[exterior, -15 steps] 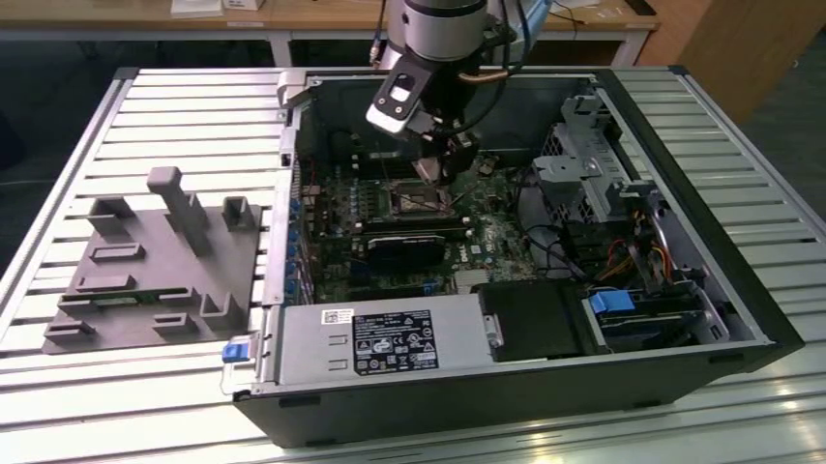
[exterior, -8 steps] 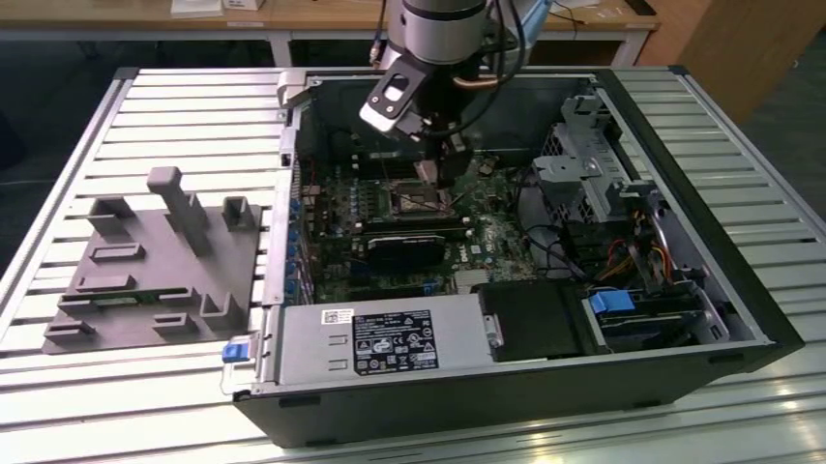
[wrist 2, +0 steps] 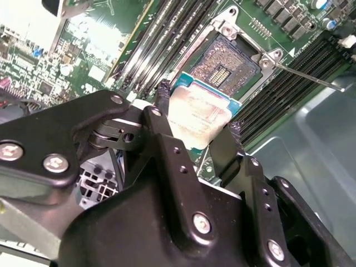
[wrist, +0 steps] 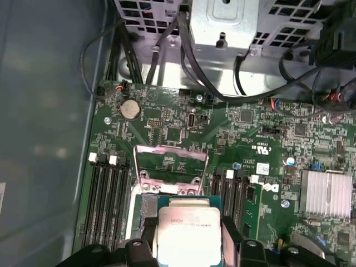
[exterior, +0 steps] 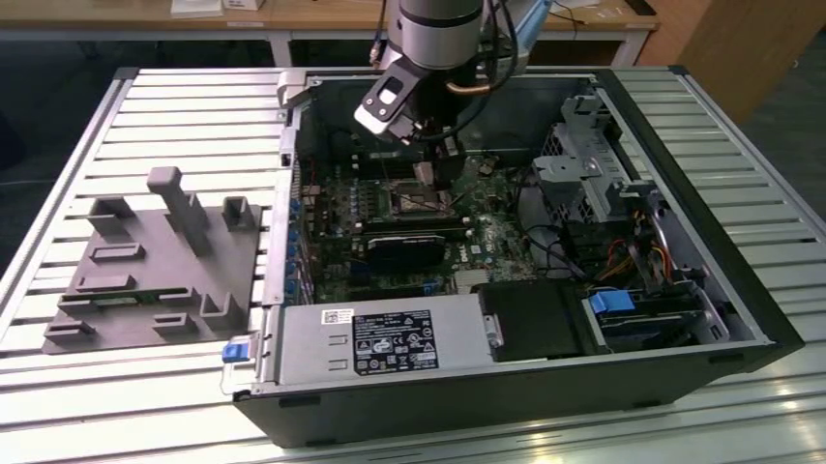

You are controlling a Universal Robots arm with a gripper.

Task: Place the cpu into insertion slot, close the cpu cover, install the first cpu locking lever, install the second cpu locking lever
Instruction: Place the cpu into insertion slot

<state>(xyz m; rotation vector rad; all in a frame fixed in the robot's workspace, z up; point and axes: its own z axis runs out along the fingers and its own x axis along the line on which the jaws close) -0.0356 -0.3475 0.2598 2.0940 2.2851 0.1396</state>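
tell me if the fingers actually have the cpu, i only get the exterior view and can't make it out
observer: yes, in both wrist views the fingers grip the cpu by two opposite edges
operator: is the slot empty
observer: the second wrist view shows the insertion slot bare, nothing seated in it
operator: cover out of the way
observer: the first wrist view shows the cpu cover swung up, open

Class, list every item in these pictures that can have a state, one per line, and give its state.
claw: shut on the cpu.
cpu: held over the insertion slot, not seated.
insertion slot: empty, contacts exposed.
cpu cover: raised open.
locking lever: unlatched, swung clear of the slot.
computer case: lying on its side, side open.
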